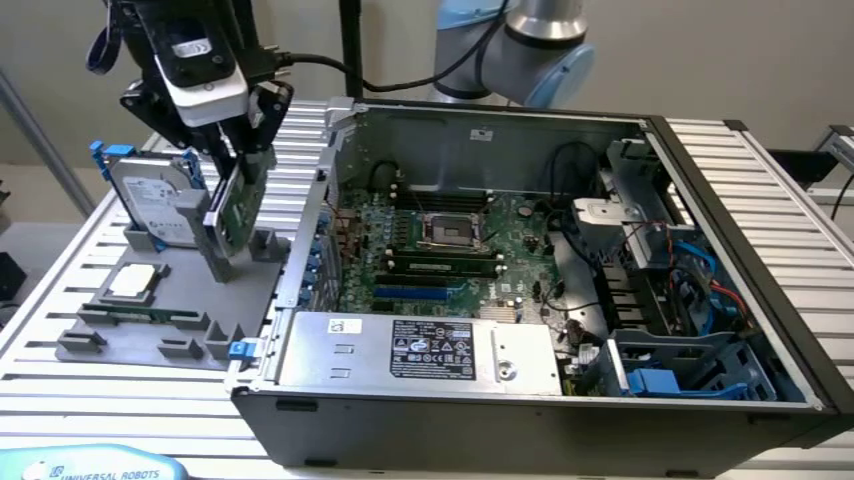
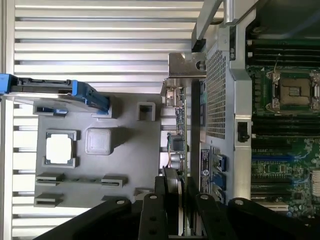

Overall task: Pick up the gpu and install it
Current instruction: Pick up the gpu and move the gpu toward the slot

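The tool [image 1: 238, 160] is clamped on the top edge of the gpu [image 1: 240, 210], which is held in the air, lifted out of the gray holder [image 1: 147, 320] just beside the open computer case [image 1: 747, 250]. It is grasped but not yet installed; the motherboard [image 1: 454, 250] inside the case carries no card.

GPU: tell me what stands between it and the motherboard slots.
The metal wall of the case stands between the gpu, gripped in the pincer, and the motherboard. The case is open on top; nothing visible covers the slots.
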Motion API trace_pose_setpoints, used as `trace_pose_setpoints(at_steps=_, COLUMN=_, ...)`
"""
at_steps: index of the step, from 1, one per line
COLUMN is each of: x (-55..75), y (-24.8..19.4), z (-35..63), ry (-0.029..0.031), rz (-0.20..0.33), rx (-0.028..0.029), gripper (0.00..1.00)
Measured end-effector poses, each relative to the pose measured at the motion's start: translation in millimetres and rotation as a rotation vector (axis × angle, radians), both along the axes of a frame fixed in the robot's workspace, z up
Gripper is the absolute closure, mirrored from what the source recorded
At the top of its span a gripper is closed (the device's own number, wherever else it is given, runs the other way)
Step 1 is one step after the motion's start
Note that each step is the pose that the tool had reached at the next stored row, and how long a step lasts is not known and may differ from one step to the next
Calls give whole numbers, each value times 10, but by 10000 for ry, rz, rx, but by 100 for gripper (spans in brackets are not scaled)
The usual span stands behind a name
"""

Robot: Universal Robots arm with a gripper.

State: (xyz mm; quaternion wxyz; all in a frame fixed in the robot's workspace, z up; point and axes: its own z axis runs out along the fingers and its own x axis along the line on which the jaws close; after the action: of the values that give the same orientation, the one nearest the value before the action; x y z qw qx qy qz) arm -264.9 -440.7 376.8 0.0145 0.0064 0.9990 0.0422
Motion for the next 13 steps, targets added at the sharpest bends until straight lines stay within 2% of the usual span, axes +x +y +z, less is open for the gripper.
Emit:
trace_pose_setpoints(at_steps=7, x=173, y=-18, z=314, ry=0, rz=126, rx=150, gripper=73)
trace_pose_setpoints(at_steps=10, x=297, y=-22, z=439, ry=3, rz=147, rx=224, gripper=73)
trace_pose_setpoints(at_steps=13, x=437, y=-22, z=506, ry=14, rz=149, rx=255, gripper=73)
